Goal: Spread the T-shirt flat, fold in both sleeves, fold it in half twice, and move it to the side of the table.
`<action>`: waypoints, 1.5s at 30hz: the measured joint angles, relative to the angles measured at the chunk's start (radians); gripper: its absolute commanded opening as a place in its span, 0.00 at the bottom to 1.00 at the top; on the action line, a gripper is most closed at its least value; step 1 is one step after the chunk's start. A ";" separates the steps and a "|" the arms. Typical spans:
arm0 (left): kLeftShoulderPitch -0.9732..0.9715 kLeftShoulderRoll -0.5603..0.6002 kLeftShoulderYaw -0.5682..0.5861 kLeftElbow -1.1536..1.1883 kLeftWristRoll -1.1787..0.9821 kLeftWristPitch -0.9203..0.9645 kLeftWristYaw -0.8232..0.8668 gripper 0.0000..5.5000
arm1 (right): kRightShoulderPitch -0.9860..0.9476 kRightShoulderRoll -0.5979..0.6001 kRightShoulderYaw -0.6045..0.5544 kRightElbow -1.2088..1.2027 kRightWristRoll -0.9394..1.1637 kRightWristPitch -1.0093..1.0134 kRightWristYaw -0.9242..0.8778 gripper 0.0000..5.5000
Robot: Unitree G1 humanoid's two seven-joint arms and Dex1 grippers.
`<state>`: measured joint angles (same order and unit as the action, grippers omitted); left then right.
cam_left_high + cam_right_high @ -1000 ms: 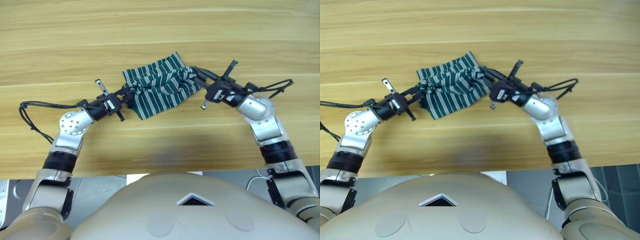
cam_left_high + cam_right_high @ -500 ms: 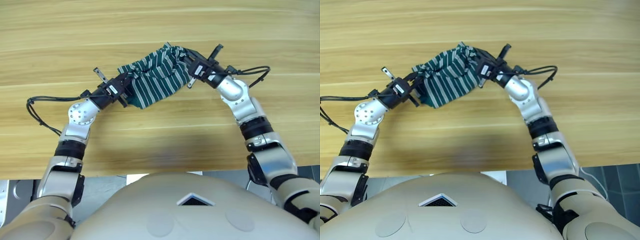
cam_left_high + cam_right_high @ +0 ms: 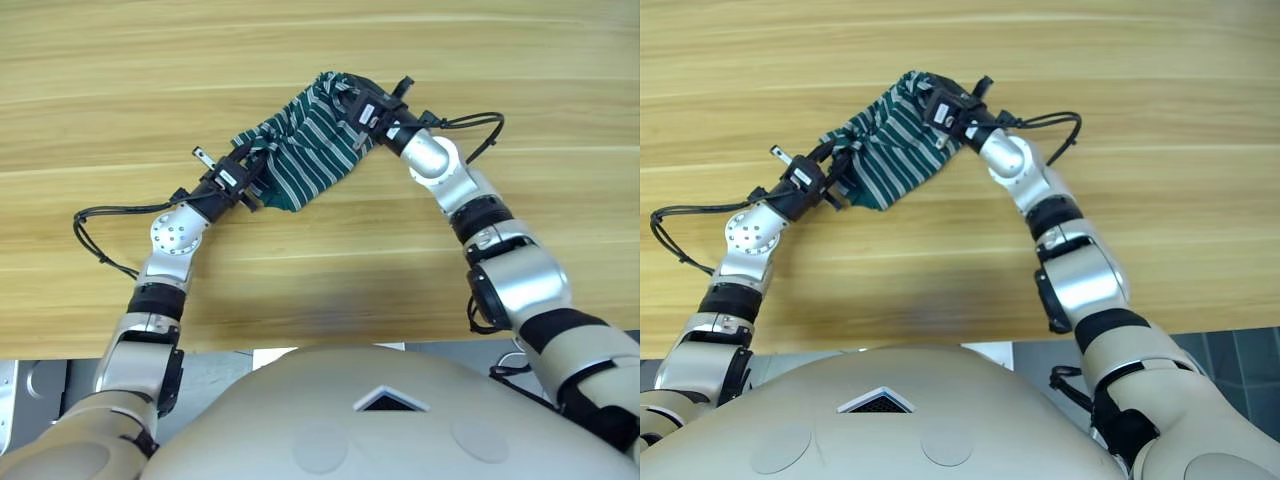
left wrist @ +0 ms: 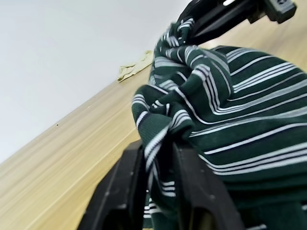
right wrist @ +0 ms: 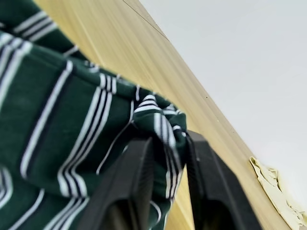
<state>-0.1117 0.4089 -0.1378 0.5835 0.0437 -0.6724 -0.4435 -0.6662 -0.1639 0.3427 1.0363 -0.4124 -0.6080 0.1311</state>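
While clamped at both ends | T-shirt (image 3: 305, 160) between left hand (image 3: 256, 172), right hand (image 3: 348, 104)

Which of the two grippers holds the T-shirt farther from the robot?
The right gripper: it pinches the T-shirt at its far end, while the left gripper pinches the end nearer the robot.

No legible text or numbers on the T-shirt (image 3: 305, 160) or the table (image 3: 320, 50).
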 measured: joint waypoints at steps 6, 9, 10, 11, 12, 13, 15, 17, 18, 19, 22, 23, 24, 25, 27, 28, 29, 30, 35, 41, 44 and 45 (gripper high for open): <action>0.024 -0.029 0.051 0.055 -0.033 0.005 0.023 0.43 | -0.108 0.101 -0.003 0.142 -0.002 0.037 -0.081 0.50; 0.018 -0.037 0.088 0.105 -0.039 0.011 0.068 0.52 | -0.139 0.139 -0.019 0.174 0.002 0.046 -0.124 0.53; 0.010 -0.036 0.102 0.120 -0.038 0.017 0.085 0.55 | -0.139 0.140 -0.029 0.176 0.009 0.041 -0.129 0.53; -0.001 -0.034 0.123 0.142 -0.038 0.024 0.115 0.59 | -0.134 0.134 -0.061 0.170 0.043 0.021 -0.130 0.53; -0.003 -0.031 0.137 0.153 -0.037 0.025 0.138 0.62 | -0.118 0.114 -0.086 0.147 0.071 -0.004 -0.129 0.53; -0.001 -0.027 0.154 0.154 -0.031 0.029 0.166 0.65 | -0.085 0.078 -0.117 0.102 0.090 -0.040 -0.137 0.53; 0.007 -0.023 0.170 0.133 -0.018 0.042 0.213 0.68 | 0.018 0.001 -0.163 0.006 0.117 -0.092 -0.177 0.53; -0.003 -0.020 0.187 0.035 0.013 0.046 0.261 0.68 | 0.154 -0.053 -0.199 -0.117 0.130 -0.118 -0.197 0.53; -0.018 -0.015 0.188 -0.018 0.031 0.046 0.276 0.68 | 0.218 -0.067 -0.199 -0.169 0.125 -0.115 -0.200 0.53; -0.042 -0.013 0.183 -0.079 0.053 0.047 0.279 0.68 | 0.281 -0.077 -0.178 -0.219 0.085 -0.105 -0.212 0.53; -0.082 -0.012 0.082 -0.210 0.159 0.040 0.239 0.68 | 0.373 -0.060 -0.081 -0.310 -0.039 -0.039 -0.217 0.53; -0.089 -0.016 0.029 -0.247 0.200 0.031 0.210 0.68 | 0.374 -0.045 -0.053 -0.326 -0.077 -0.009 -0.218 0.53; -0.090 -0.019 0.004 -0.261 0.210 0.025 0.192 0.68 | 0.368 -0.041 -0.039 -0.326 -0.094 0.010 -0.222 0.53; -0.097 -0.019 -0.026 -0.272 0.228 0.020 0.169 0.68 | 0.351 -0.039 -0.026 -0.314 -0.120 0.037 -0.231 0.53; -0.145 -0.027 -0.089 -0.266 0.279 0.011 0.143 0.68 | 0.278 -0.023 -0.011 -0.262 -0.142 0.072 -0.247 0.53; -0.179 -0.028 -0.117 -0.240 0.317 0.001 0.138 0.68 | 0.238 -0.011 -0.004 -0.234 -0.157 0.084 -0.259 0.53; -0.208 -0.031 -0.141 -0.200 0.355 -0.002 0.140 0.68 | 0.202 -0.003 0.003 -0.208 -0.159 0.089 -0.265 0.53; -0.228 -0.031 -0.162 -0.164 0.386 -0.005 0.151 0.68 | 0.180 -0.002 0.009 -0.191 -0.162 0.091 -0.273 0.53; -0.376 -0.065 -0.232 0.094 0.537 0.016 0.284 0.68 | 0.130 0.007 0.063 -0.099 -0.203 0.105 -0.306 0.53; -0.477 -0.068 -0.252 0.314 0.581 0.001 0.398 0.68 | 0.103 0.041 0.132 -0.046 -0.237 0.106 -0.317 0.53; -0.499 -0.075 -0.267 0.389 0.583 -0.006 0.434 0.68 | 0.099 0.041 0.140 -0.035 -0.237 0.105 -0.330 0.53; -0.504 -0.078 -0.268 0.404 0.582 -0.010 0.438 0.68 | 0.097 0.041 0.140 -0.032 -0.237 0.105 -0.331 0.53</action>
<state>-0.6156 0.3314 -0.4057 0.9878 0.6261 -0.6819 -0.0054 -0.5688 -0.1229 0.4825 1.0040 -0.6492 -0.5031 -0.1996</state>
